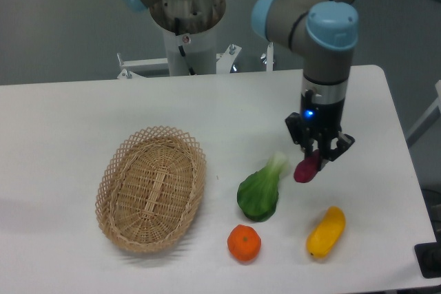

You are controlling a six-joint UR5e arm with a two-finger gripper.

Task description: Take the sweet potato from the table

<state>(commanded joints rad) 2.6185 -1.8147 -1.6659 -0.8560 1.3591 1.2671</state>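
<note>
The claw (318, 156) hangs at a tilt from the arm (324, 53) with its two fingers closed around the upper end of the sweet potato (306, 169), and that is where the potato is: pinched at one tip, its lower end slanting down and away to the claw's left. That low end hangs well clear of the table. It looks a light thing, small and firm, stiff enough that the fingers will not crush it, but the skin is smooth and the shape tapers, so a hold this near the tip could let it swing or slide out. A grip nearer the thick middle, across the narrow width, would be the safer one, I judge. Just beside the potato, further left of the claw, lies a leafy green vegetable (260, 192), stalk end pointing toward the fingers. Below the claw, toward the near edge, sits a yellow vegetable (326, 232), apart from the potato. Left of that rests a round orange fruit (244, 242), and well away to the far left a woven basket (151, 187) lies empty.
</note>
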